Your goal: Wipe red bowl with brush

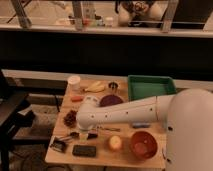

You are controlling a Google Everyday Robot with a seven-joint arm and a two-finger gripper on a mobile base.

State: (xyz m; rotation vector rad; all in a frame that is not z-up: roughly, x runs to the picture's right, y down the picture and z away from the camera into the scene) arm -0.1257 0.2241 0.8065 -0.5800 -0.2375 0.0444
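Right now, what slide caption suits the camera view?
Arm stretched across, gripper low beside the brush; red bowl sits apart.

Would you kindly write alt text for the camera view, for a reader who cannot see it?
A white robot arm reaches across a cluttered wooden table, its gripper low beside the brush at the front left. The red bowl sits apart at the front right.
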